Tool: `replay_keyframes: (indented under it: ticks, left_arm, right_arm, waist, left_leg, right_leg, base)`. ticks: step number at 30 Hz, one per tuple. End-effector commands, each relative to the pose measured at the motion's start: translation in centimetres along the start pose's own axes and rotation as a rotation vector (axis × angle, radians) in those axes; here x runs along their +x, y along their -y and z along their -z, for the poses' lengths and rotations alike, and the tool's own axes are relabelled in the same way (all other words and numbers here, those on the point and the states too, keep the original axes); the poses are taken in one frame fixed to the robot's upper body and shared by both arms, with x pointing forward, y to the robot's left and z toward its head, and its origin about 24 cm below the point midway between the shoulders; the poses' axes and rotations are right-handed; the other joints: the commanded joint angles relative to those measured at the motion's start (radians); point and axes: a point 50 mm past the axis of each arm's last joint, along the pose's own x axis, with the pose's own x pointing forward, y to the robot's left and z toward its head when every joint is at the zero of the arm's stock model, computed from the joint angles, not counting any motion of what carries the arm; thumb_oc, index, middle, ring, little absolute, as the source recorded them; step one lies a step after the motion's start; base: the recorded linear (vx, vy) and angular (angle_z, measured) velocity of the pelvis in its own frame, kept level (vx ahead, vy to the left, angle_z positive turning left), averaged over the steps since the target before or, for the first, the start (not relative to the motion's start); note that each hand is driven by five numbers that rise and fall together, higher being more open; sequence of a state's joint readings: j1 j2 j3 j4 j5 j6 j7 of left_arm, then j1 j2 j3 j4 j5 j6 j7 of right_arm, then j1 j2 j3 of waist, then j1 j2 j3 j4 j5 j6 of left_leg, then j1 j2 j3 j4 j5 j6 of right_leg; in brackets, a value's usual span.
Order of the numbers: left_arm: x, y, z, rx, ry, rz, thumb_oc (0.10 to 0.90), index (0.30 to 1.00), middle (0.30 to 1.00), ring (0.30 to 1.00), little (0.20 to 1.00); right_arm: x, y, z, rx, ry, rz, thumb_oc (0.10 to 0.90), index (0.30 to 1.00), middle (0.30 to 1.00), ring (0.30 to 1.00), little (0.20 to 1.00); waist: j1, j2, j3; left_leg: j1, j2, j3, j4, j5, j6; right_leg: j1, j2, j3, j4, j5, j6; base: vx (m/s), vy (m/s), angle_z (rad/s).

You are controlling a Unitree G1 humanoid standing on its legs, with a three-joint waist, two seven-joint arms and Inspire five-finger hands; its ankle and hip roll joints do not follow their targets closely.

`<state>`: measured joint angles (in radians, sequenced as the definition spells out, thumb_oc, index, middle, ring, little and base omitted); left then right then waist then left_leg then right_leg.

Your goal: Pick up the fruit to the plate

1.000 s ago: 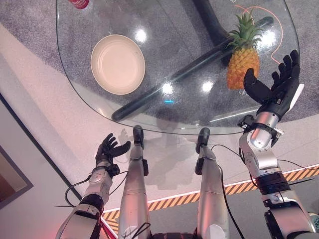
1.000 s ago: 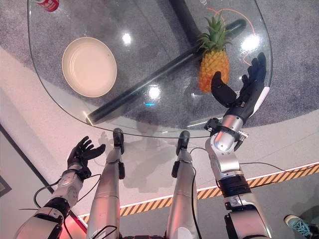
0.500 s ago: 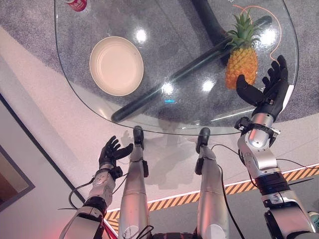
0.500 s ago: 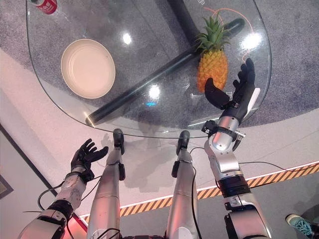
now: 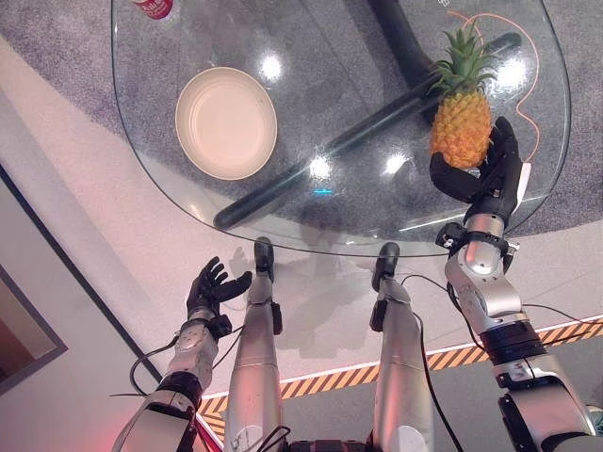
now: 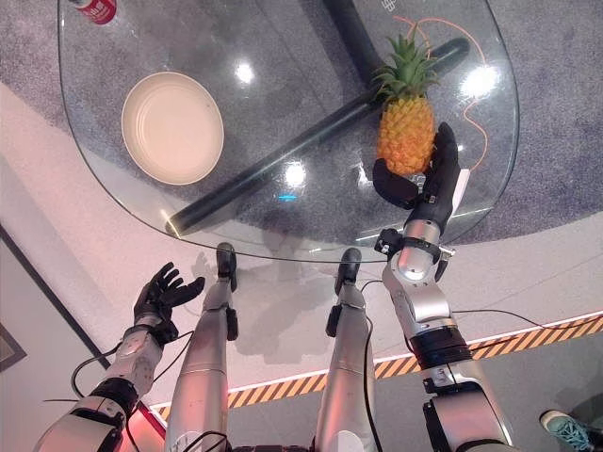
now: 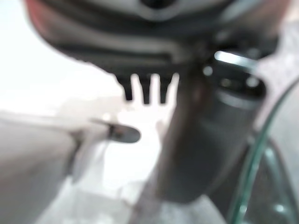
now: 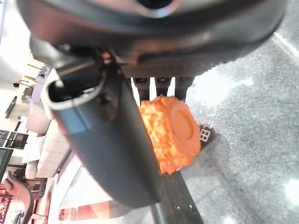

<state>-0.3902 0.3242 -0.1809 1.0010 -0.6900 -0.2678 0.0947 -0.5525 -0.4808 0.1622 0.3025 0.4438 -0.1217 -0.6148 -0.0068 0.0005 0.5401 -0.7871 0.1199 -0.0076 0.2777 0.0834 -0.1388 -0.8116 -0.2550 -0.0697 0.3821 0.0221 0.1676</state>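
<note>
Pineapple (image 5: 461,122) lies on its side on the right half of the glass table (image 5: 358,217), crown pointing away from the robot, butt end nearest the right hand (image 5: 482,174); that hand has its thumb tucked under the near end and its fingers lying along the far flank, so it cups the fruit, though from here I cannot tell whether it is gripping firmly or only touching. To do this step well, I'd say the fingers need to wrap the thick middle of the body rather than the tapering end, and close evenly before any lift; a grip on the butt alone would likely let the leafy end tip down. The skin is knobbly and orange, which should give the dark fingers some bite; the leaves are stiff, green and spiky, best left alone; the fruit is a fat oval and could roll on smooth glass if nudged sideways. The plate (image 5: 226,122) is round, shallow, cream-coloured and matt, well apart on the table's left half; a red can (image 5: 153,8) stands beyond it at the edge. The left hand (image 5: 209,287) hangs low beside the table, fingers spread and holding nothing.
</note>
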Motion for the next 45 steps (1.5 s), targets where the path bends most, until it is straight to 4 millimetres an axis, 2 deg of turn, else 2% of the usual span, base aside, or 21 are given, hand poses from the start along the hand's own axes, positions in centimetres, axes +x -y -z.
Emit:
replay_keyframes:
  ticks: [1,21,22,23,24,25,32,37,41,45]
  left_arm:
    - [-0.5,-2.6,0.3,0.037,0.002,-0.070,0.800,0.900,0.900,0.900,0.900]
    - [-0.5,-2.0,0.2,0.040,0.001,-0.053,0.800,0.900,0.900,0.900,0.900]
    - [-0.4,-1.9,0.2,0.040,0.001,-0.051,0.800,0.900,0.900,0.900,0.900]
    - [-0.4,-1.9,0.2,0.040,0.002,-0.051,0.800,0.900,0.900,0.900,0.900]
    - [-0.4,-1.9,0.1,0.039,0.002,-0.051,0.800,0.900,0.900,0.900,0.900]
    - [-0.4,-1.9,0.2,0.039,0.002,-0.051,0.800,0.900,0.900,0.900,0.900]
    - [-0.5,-1.9,0.2,0.017,0.008,-0.056,0.800,0.900,0.900,0.900,0.900]
    - [-0.5,-2.5,-0.2,-0.077,0.036,-0.109,0.800,0.900,0.900,0.900,0.900]
    - [-0.3,-3.7,-1.8,-0.207,0.113,-0.204,0.800,0.900,0.900,0.900,0.900]
    - [-0.1,-5.3,-4.3,-0.298,0.213,-0.336,0.800,0.900,0.900,0.900,0.900]
  right_arm:
    - [0.8,0.4,-3.0,0.005,0.121,-0.054,0.800,0.900,0.900,0.900,0.900]
    - [1.7,0.1,-3.2,-0.018,0.089,-0.038,0.800,0.900,0.900,0.900,0.900]
    - [1.7,0.0,-3.3,-0.019,0.089,-0.042,0.712,0.825,0.825,0.825,0.812]
    - [1.7,0.0,-3.4,-0.022,0.092,-0.042,0.336,0.502,0.502,0.502,0.436]
    - [1.8,0.0,-3.4,-0.023,0.093,-0.043,0.199,0.385,0.385,0.385,0.299]
    - [1.8,-0.1,-3.5,-0.025,0.095,-0.046,0.100,0.300,0.300,0.300,0.200]
    - [1.7,-0.4,-3.7,-0.031,0.106,-0.053,0.100,0.300,0.300,0.300,0.200]
    - [1.7,-0.3,-3.6,-0.022,0.108,-0.049,0.100,0.300,0.300,0.300,0.200]
    - [1.6,-0.4,-3.8,-0.010,0.123,-0.060,0.100,0.300,0.300,0.300,0.200]
    - [1.4,-0.6,-3.6,0.021,0.128,-0.080,0.100,0.300,0.300,0.300,0.200]
  waist:
    - [0.002,-0.008,-0.020]
    - [0.012,-0.002,-0.020]
    - [0.013,-0.001,-0.020]
    - [0.013,-0.002,-0.020]
    - [0.013,-0.002,-0.020]
    - [0.013,-0.002,-0.020]
    - [0.015,0.001,-0.020]
    - [0.018,0.002,-0.020]
    - [0.020,0.005,-0.020]
    - [0.019,0.006,-0.020]
  left_leg:
    - [-0.005,-0.030,0.035,0.080,-0.068,0.048]
    - [-0.007,-0.034,0.034,0.074,-0.065,0.052]
    - [-0.008,-0.034,0.034,0.074,-0.064,0.052]
    - [-0.008,-0.034,0.034,0.075,-0.064,0.052]
    - [-0.008,-0.033,0.034,0.075,-0.065,0.051]
    - [-0.008,-0.034,0.034,0.075,-0.065,0.051]
    - [-0.004,-0.036,0.034,0.071,-0.063,0.052]
    - [0.003,-0.036,0.033,0.067,-0.063,0.051]
    - [0.011,-0.035,0.031,0.063,-0.061,0.049]
    - [0.022,-0.036,0.028,0.061,-0.060,0.045]
  right_leg:
    - [0.009,0.018,-0.060,-0.059,0.046,-0.037]
    - [0.003,0.019,-0.066,-0.057,0.048,-0.037]
    - [0.002,0.019,-0.066,-0.057,0.048,-0.037]
    - [0.003,0.018,-0.066,-0.057,0.048,-0.037]
    - [0.003,0.018,-0.066,-0.056,0.047,-0.037]
    - [0.002,0.018,-0.067,-0.056,0.047,-0.037]
    - [0.004,0.019,-0.068,-0.055,0.046,-0.037]
    - [0.010,0.019,-0.072,-0.057,0.044,-0.038]
    - [0.016,0.016,-0.074,-0.054,0.039,-0.038]
    - [0.025,0.014,-0.073,-0.052,0.035,-0.040]
  base:
    - [0.00,0.000,0.00]
    - [0.00,0.000,0.00]
    - [0.00,0.000,0.00]
    - [0.00,0.000,0.00]
    - [0.00,0.000,0.00]
    - [0.00,0.000,0.00]
    - [0.00,0.000,0.00]
    - [0.00,0.000,0.00]
    - [0.00,0.000,0.00]
    - [0.00,0.000,0.00]
